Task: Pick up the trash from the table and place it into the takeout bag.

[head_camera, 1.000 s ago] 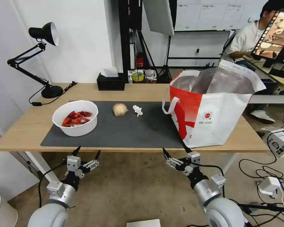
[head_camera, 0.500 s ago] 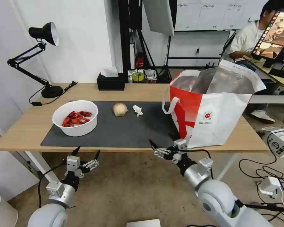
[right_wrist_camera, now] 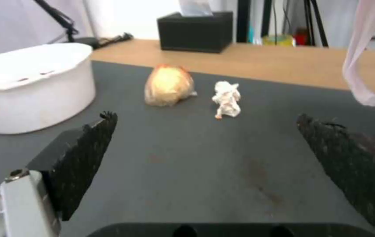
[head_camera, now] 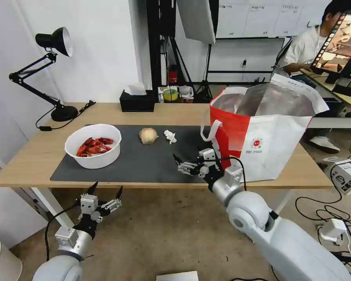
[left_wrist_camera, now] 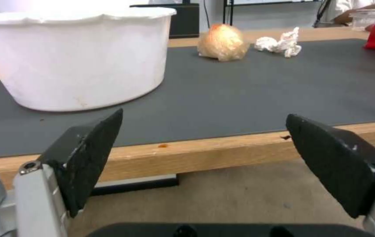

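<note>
On the dark mat of the table [head_camera: 35, 156] stand a white bowl [head_camera: 93, 145] of red crayfish shells, a beige ball [head_camera: 148, 135] and a crumpled white tissue [head_camera: 169, 136]. The takeout bag [head_camera: 261, 136], white and red with foil lining, stands open at the right. My right gripper [head_camera: 188, 158] hovers open over the mat's front edge, left of the bag; its wrist view faces the ball [right_wrist_camera: 168, 85] and the tissue [right_wrist_camera: 227, 98]. My left gripper [head_camera: 108, 186] hangs open just in front of the table's front edge, facing the bowl [left_wrist_camera: 75, 56].
A black tissue box [head_camera: 137, 100] and a black desk lamp [head_camera: 52, 43] stand at the table's back. The bag's white loop handle [head_camera: 210, 130] hangs toward the mat. Cables and power boxes [head_camera: 349, 175] lie on the floor at the right.
My right arm has risen from in front of the table edge and swung left and forward, so its gripper is now over the mat. The left gripper has barely moved.
</note>
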`<state>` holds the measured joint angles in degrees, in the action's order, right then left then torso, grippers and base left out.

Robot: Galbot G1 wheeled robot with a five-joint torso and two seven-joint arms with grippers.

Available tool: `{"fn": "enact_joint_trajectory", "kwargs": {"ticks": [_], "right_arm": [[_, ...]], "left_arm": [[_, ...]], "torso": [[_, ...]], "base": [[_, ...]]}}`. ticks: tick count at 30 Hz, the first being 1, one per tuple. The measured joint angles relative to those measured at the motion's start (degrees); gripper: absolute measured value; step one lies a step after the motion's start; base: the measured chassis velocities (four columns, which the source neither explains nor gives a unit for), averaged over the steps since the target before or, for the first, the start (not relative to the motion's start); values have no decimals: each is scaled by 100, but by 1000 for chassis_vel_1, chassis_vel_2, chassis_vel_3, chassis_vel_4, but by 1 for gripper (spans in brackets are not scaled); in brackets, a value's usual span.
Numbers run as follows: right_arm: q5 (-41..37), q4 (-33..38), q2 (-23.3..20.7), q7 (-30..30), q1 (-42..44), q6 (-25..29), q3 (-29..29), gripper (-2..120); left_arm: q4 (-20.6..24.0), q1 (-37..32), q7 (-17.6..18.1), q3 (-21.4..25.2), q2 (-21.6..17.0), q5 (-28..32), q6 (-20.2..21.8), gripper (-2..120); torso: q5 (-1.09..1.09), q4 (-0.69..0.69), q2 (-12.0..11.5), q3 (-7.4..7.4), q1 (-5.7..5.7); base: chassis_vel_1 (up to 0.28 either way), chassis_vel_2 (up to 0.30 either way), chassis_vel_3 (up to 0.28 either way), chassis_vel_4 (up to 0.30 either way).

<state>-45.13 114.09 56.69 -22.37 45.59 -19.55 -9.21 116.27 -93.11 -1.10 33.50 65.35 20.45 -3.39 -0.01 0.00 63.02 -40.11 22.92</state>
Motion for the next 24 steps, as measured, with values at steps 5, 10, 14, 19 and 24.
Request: {"fn": "enact_joint_trajectory", "kwargs": {"ticks": [5,10,14,19,24], "right_arm": [[-284,-344,289,-519,-610,-303,-359,100],[-548,-931,645,-884,-1297,-467,-724,100],[-745,-1360,913,-1255,-1707,-656,-944,100],[-818,-1879,1188,-1525,-2052,-802,-1090,100],[-852,-2238,1413,-1771,-2220,-900,-1135,100]], "left_arm": [[-2,17,0,25,26,2,0,100],[-39,37,-1,31,33,6,1,100],[-57,54,-5,31,79,9,1,100],[-86,49,-38,31,104,8,-8,100],[-82,48,-53,15,108,7,-9,100]], "torso": [[0,0,0,0,0],[0,0,0,0,0],[0,0,0,0,0],[0,1,0,0,0],[0,0,1,0,0]], "base": [[0,0,0,0],[0,0,0,0],[0,0,0,0],[0,0,0,0],[0,0,0,0]]}}
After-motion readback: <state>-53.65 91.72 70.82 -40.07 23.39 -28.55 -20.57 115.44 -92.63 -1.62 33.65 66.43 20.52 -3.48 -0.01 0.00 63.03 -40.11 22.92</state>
